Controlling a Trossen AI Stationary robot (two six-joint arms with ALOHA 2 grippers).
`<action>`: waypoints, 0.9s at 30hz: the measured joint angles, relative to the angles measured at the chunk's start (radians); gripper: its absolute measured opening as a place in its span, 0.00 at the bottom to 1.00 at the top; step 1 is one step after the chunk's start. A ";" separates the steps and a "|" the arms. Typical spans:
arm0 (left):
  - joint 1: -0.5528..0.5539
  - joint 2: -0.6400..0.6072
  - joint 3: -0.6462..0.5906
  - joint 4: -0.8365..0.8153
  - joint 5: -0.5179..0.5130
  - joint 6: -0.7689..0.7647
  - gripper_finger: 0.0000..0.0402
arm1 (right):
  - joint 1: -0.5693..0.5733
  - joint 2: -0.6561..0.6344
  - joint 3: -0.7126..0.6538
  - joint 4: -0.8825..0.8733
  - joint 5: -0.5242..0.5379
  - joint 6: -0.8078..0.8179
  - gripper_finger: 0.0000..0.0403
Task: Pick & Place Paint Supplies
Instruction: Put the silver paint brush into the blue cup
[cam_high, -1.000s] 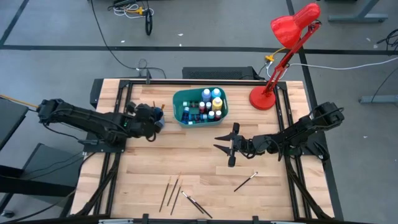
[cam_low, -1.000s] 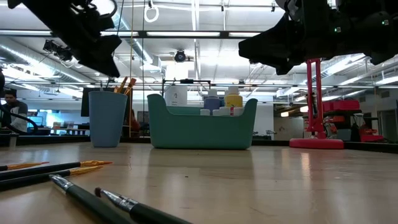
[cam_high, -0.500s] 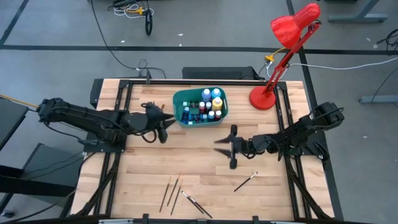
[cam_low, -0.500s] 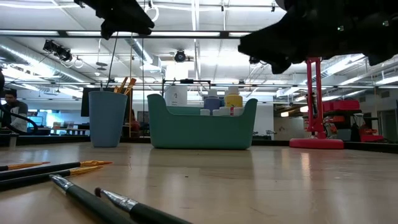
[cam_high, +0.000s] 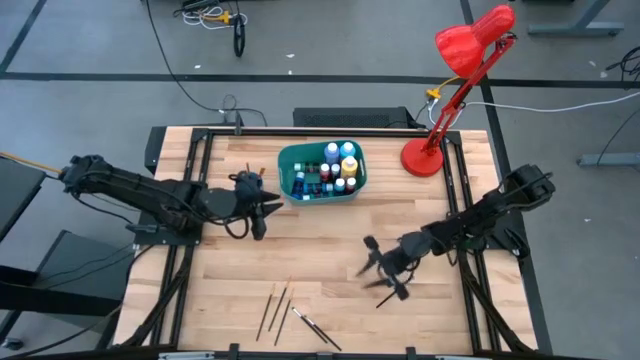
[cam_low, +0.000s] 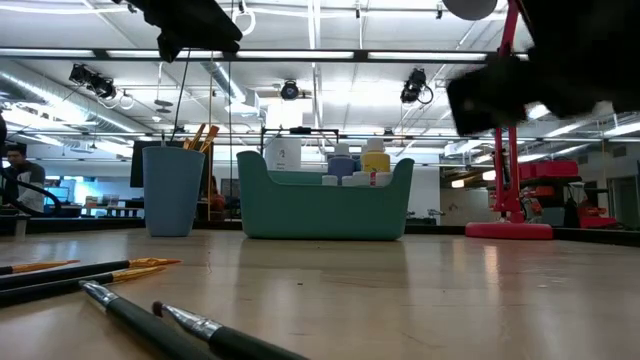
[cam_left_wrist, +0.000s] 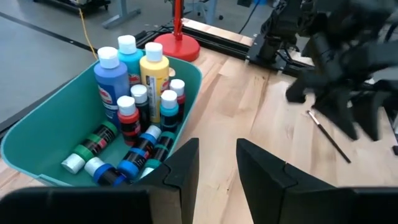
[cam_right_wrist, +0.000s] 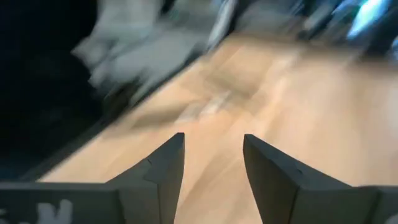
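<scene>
Pale wooden table (cam_high: 330, 240), smooth; glossy teal plastic bin (cam_left_wrist: 37, 134); glossy red lamp (cam_high: 455, 75).

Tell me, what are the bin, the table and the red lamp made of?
Bin: looks like smooth teal plastic, with a thin molded wall and a soft sheen.
Table: pale wood, with grain and plank seams showing, matte to lightly sealed.
Lamp: glossy red, probably painted metal, though it could be plastic; its shine alone cannot settle that.
</scene>
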 joint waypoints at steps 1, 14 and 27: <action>-0.003 0.000 0.000 -0.001 0.000 -0.002 0.29 | 0.005 0.000 -0.008 -0.065 -0.067 0.016 0.41; -0.011 0.000 0.000 -0.005 0.000 0.006 0.29 | 0.104 0.008 -0.288 -0.022 0.022 0.256 0.29; -0.011 0.000 0.000 -0.006 0.007 0.007 0.29 | 0.240 0.008 -0.373 0.150 -0.001 0.298 0.21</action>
